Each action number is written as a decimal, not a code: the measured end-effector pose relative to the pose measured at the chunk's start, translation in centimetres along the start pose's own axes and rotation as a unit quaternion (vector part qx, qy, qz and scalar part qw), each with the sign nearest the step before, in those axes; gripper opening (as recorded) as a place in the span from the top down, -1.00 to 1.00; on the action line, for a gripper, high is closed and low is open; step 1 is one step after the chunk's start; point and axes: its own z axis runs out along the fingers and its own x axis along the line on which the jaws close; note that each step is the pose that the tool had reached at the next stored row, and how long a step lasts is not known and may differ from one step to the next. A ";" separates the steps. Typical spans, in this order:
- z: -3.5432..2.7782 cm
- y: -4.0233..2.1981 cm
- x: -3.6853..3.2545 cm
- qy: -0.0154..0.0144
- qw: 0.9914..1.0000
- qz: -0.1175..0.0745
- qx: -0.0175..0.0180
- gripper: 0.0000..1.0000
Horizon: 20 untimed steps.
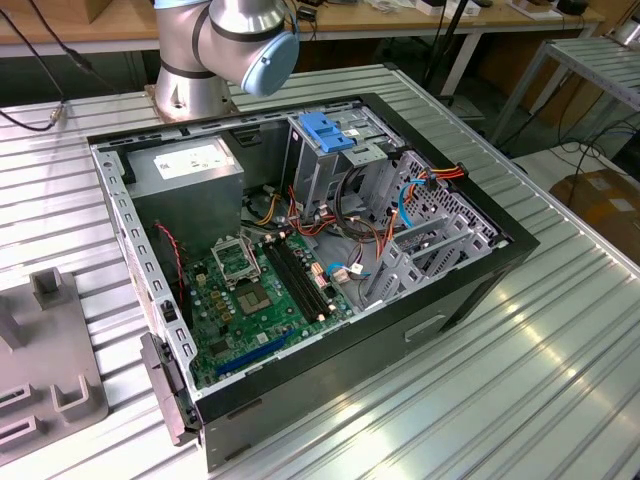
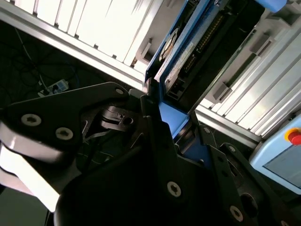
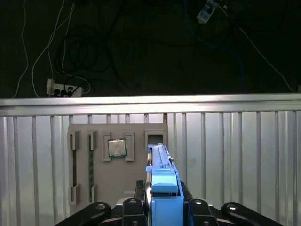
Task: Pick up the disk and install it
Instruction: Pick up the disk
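Observation:
In both wrist views my gripper (image 3: 162,209) is shut on the disk (image 3: 160,169), gripping it on edge by its blue carrier rail. In the first wrist view the disk runs away from the black fingers (image 3: 134,209) toward the grey fixture plate (image 3: 117,188) below. The second wrist view shows the disk (image 2: 188,52) from the side, with its blue rail, label and dark body sticking out past the gripper (image 2: 171,125). In the exterior view the open computer case (image 1: 480,290) lies on the slatted table, with its grey drive cage (image 1: 320,175) under a blue latch (image 1: 326,131).
The arm's base (image 1: 215,50) stands behind the case. Inside the case are a grey power-supply box (image 1: 185,170), the motherboard (image 1: 250,290) and loose cables (image 1: 350,230). The fixture plate (image 1: 50,370) lies at the exterior view's left and holds a chip (image 3: 116,148). A pendant with a red button (image 2: 294,136) is nearby.

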 end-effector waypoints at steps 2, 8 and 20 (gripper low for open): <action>-0.15 0.00 0.00 0.000 1.000 0.000 0.000 0.26; -0.69 -0.01 0.01 0.000 1.000 0.000 0.000 0.26; -2.02 -0.02 0.03 0.000 1.000 0.000 0.000 0.26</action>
